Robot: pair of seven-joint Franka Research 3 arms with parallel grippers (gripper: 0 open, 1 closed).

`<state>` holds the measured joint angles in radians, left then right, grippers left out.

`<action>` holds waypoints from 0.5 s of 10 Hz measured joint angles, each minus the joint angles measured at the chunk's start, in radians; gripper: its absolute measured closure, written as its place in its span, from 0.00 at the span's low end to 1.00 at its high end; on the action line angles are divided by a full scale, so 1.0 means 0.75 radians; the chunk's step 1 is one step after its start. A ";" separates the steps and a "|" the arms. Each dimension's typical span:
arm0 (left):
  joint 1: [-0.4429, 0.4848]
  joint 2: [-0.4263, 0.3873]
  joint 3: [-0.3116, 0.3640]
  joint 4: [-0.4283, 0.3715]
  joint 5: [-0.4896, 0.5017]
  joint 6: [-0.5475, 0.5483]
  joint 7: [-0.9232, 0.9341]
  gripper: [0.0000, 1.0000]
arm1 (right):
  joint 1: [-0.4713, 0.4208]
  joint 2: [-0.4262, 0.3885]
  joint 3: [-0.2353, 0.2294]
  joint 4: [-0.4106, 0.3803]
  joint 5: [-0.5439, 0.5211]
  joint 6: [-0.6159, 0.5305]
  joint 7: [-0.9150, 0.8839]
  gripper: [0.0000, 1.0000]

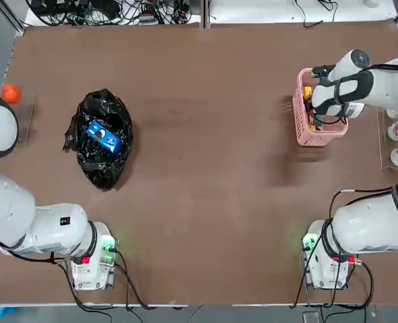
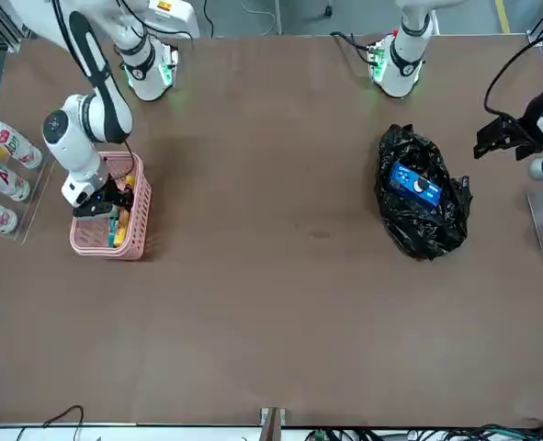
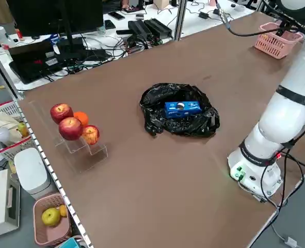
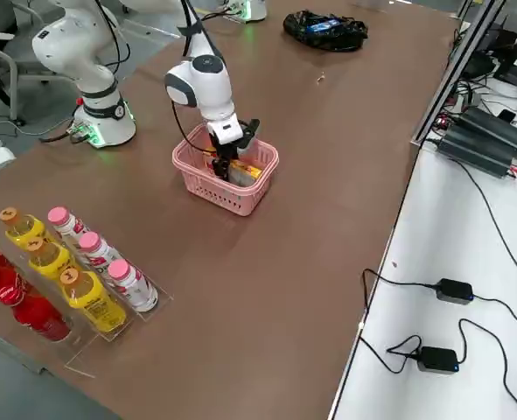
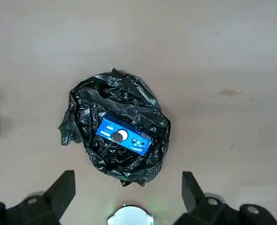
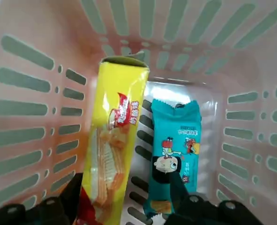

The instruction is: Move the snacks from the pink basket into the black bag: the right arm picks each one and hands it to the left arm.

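Yellow packet (image 6: 112, 154) and teal packet (image 6: 175, 154) lay side by side in the pink basket (image 6: 30, 98), right pincer (image 6: 124, 199) open astride the yellow; left pincer (image 5: 126, 197) hung open above the bag (image 5: 115, 145).

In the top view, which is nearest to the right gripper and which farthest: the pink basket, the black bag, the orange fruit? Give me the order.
Measured from the right gripper, which hangs in the basket:
1. Pink basket, directly around the gripper, at the table's right side.
2. Black bag, far across on the left side, with the blue packet on it.
3. Orange fruit, at the left edge, beyond the bag.
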<state>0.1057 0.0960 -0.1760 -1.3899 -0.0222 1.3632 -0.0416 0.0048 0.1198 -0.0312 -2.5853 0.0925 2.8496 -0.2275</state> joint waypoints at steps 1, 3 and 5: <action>0.000 0.000 0.000 0.000 0.000 0.001 0.000 0.00 | 0.000 0.002 0.001 0.000 0.000 0.001 0.000 0.23; -0.001 0.000 0.000 0.000 0.000 0.001 -0.007 0.00 | 0.001 0.008 0.001 0.000 0.000 0.007 0.000 0.27; -0.002 0.000 0.000 0.000 0.003 0.002 -0.007 0.00 | 0.001 0.023 0.002 0.000 0.000 0.033 0.001 0.34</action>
<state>0.1038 0.0960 -0.1761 -1.3896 -0.0200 1.3648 -0.0470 0.0058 0.1368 -0.0300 -2.5853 0.0926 2.8741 -0.2271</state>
